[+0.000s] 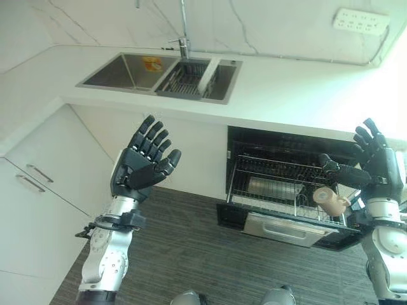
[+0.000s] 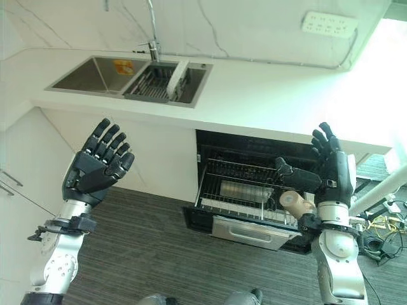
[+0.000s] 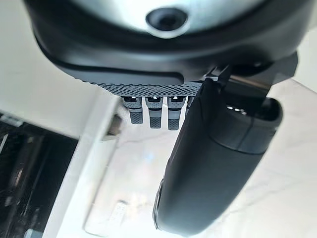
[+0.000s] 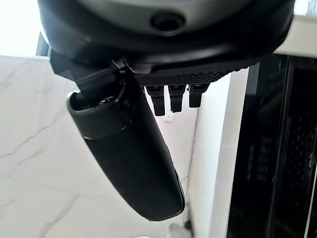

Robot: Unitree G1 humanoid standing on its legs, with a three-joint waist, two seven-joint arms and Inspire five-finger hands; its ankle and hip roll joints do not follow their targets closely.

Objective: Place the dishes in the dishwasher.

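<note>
Both hands were raised in front of the robot, palms toward each other and holding nothing. The left hand [image 1: 141, 166] stood at about nine o'clock, fingers spread and nearly straight, the thumb angled across the palm; in its own wrist view the thumb [image 3: 213, 168] stuck out long and straight with the fingertips [image 3: 154, 114] in a row beside it. The right hand [image 2: 331, 170] was up at about three o'clock, likewise open, its thumb [image 2: 297, 178] reaching toward the left.

Just below that right thumb, toward four o'clock, one beige cup [image 2: 296, 203] lay on its side in the pulled-out rack [image 1: 280, 190] of the dishwasher [image 1: 289, 184]. I could not tell whether the hand touched it; the fingers were clearly not round it. Through the wires of the same rack, toward its middle, showed a flat silvery panel. I saw one rack drawn forward, and below it the lowered door [image 1: 283, 229] with one silvery panel.

Above the dishwasher ran one white countertop [image 1: 299, 89]. At about eleven o'clock it held a double sink [image 1: 162, 75]: two basins, the one nearer the dishwasher carrying a wire basket [image 1: 184, 79], with one tap [image 1: 183, 44] behind. One white socket strip [image 1: 360, 21] hung on the marble wall at one o'clock. Two drawer handles [image 1: 32, 178] showed on the white cabinets at far left.
</note>
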